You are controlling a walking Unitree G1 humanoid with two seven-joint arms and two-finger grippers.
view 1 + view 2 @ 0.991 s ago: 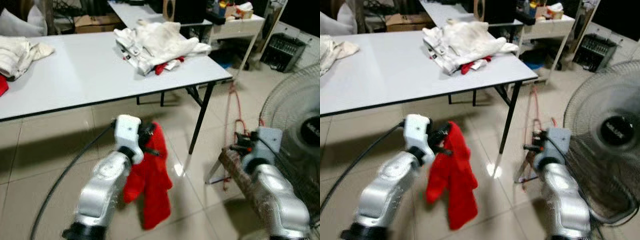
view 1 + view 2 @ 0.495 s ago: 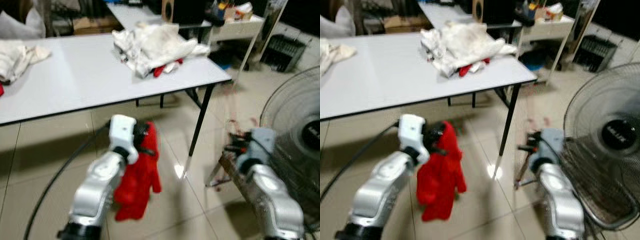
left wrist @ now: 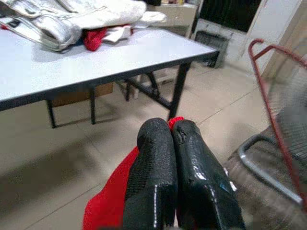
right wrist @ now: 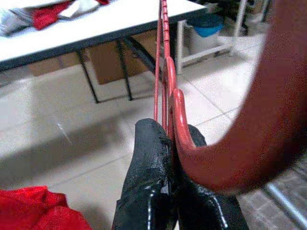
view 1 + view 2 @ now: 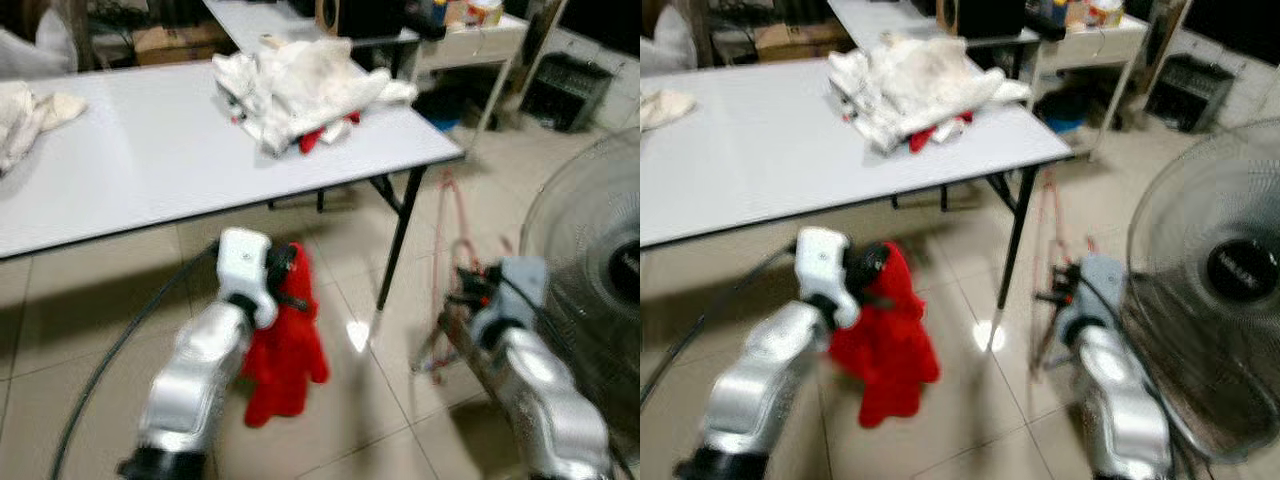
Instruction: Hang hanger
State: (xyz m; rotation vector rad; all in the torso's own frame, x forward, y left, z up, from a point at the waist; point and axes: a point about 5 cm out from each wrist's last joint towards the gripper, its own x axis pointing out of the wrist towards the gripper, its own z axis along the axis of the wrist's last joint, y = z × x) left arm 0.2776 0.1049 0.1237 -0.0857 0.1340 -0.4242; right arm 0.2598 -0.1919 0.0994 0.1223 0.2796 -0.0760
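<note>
right gripper (image 4: 169, 191) clamps the red hanger (image 4: 165, 81), left gripper (image 3: 175, 177) pinches the red cloth (image 5: 285, 350); nothing hung yet.

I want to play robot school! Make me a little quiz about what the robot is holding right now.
1. True or false: the left gripper has its jaws shut on the red cloth.
2. What does the right gripper hold? A) a cup B) the red hanger C) a book
3. Fill in: the pile of white clothes lies on the ____.

Key: 1 true; 2 B; 3 table.
</note>
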